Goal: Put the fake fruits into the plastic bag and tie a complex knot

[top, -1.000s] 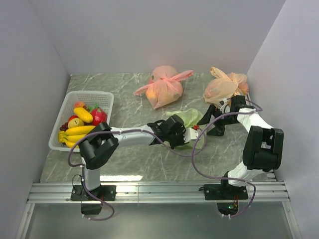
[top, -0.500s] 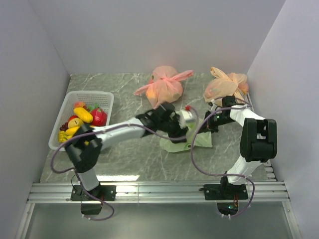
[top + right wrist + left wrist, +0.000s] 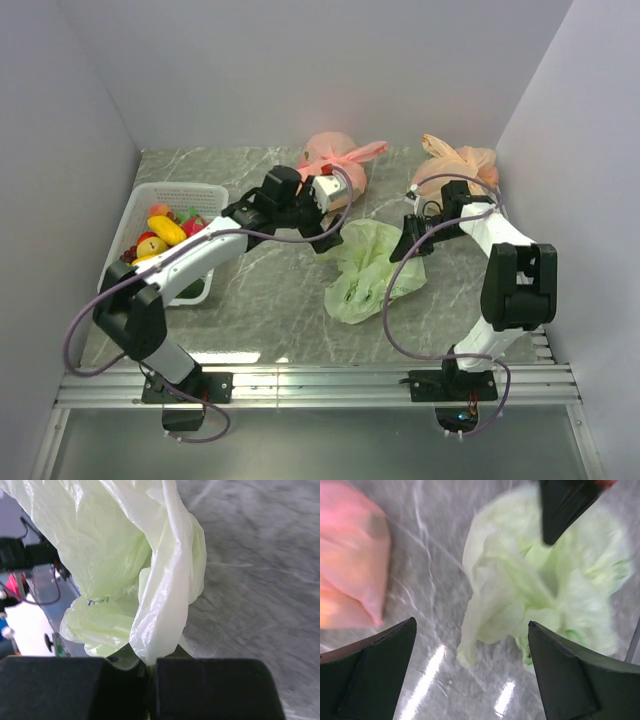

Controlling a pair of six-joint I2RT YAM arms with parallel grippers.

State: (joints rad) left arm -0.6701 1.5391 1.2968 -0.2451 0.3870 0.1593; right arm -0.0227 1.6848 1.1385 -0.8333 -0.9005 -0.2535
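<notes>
Top external view: pale-green plastic bag lies crumpled on the table, centre-right of frame. Right gripper pinched tight on its edge. Left gripper spread wide, empty, near the pink bag. Fake fruits sit in the white basket, frame left.

pink knotted bag — back centre | orange-tan knotted bag — back right | white basket — left | grey marble table

blurred: plastic bag | cut off left — pink bag | part-hidden — basket
</notes>
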